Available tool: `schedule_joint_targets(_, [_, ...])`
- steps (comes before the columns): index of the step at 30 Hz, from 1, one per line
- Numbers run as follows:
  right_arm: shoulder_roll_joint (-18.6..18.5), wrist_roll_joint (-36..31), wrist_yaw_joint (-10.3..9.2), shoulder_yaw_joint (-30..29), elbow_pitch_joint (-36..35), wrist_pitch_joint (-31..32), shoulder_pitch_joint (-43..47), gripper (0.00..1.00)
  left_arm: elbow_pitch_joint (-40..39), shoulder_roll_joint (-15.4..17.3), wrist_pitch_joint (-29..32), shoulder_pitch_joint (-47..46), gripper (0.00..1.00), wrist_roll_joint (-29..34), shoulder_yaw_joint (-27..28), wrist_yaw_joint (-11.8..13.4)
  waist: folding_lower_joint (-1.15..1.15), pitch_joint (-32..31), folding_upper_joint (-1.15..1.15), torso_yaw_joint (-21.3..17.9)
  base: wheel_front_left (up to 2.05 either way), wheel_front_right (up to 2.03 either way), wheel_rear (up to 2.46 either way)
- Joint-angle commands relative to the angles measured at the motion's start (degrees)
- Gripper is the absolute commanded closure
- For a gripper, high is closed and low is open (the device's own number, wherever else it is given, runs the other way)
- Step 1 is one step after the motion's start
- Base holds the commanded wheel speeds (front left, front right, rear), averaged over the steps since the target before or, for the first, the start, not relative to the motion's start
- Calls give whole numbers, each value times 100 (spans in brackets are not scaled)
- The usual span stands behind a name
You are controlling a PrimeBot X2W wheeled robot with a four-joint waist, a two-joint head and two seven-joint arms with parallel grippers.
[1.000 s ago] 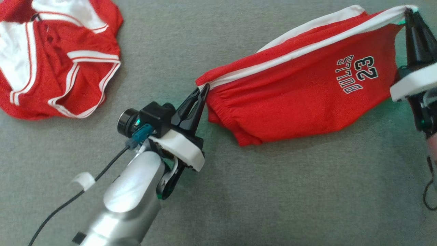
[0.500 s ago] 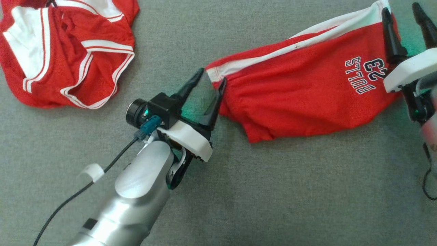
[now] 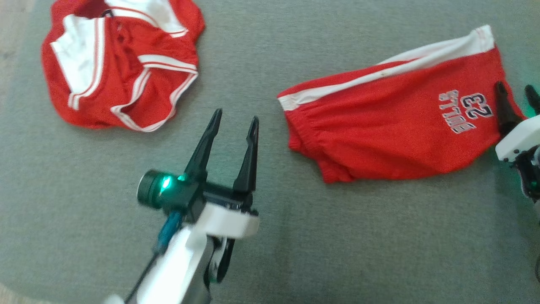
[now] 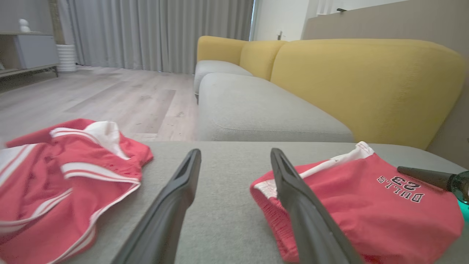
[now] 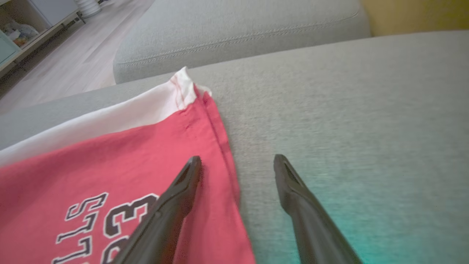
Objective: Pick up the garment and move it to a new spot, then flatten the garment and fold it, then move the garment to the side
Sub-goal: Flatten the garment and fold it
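The garment (image 3: 392, 131) is red cloth with a white side band and "BULLS 23" lettering. It lies loose on the grey cushion, also seen in the left wrist view (image 4: 366, 205) and the right wrist view (image 5: 91, 165). My left gripper (image 3: 235, 116) is open and empty, a short way left of the garment's elastic end; its fingers frame bare cushion (image 4: 235, 151). My right gripper (image 3: 515, 86) is open at the garment's right hem. One finger hovers over the red cloth beside the numerals and the other over bare cushion (image 5: 238, 157). Neither gripper holds cloth.
A second red garment (image 3: 122, 67) with white panels and striped trim lies crumpled at the far left (image 4: 55, 176). The grey cushion (image 3: 295, 245) ends at the lower left corner. Yellow sofa backs (image 4: 366, 80) rise beyond, and wooden floor (image 4: 110, 99) lies to the left.
Both grippers opened and let go of the garment's white-banded edge, which dropped flat onto the cushion. The left hand drew back from it. The head camera has also shifted.
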Motion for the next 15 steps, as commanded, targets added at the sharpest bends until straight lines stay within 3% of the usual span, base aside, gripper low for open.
schedule_joint_targets(1, [-111, 172, -5, 99, -69, 78, 137, 0, -456, 19, -50, 201, 0, 183, 299, 65, 1, -73, 0, 186, 0, 0, 0])
schedule_joint_targets(3, [-142, 322, -5, 157, -5, 189, 204, 0, -745, 11, -50, 479, 0, 378, 394, 99, 1, -102, 0, 292, 0, 0, 0])
schedule_joint_targets(4, [-151, 460, -5, 227, 65, 340, 268, 77, -925, 4, -50, 711, 0, 510, 478, 107, 1, -142, 0, 365, 0, 0, 0])
schedule_joint_targets(5, [-151, 519, -5, 268, 95, 417, 296, 100, -994, 1, -50, 805, 0, 550, 525, 104, 1, -165, 0, 385, 0, 0, 0])
schedule_joint_targets(10, [-238, 746, -5, 150, 378, 204, 219, 100, -1188, -14, -51, 1090, 0, 649, 771, 82, 1, -287, 0, 264, 0, 0, 0])
schedule_joint_targets(15, [-458, 823, -5, 127, 562, 83, 158, 100, -1215, -20, -51, 1101, 0, 836, 956, -21, 1, -422, 0, -141, 0, 0, 0])
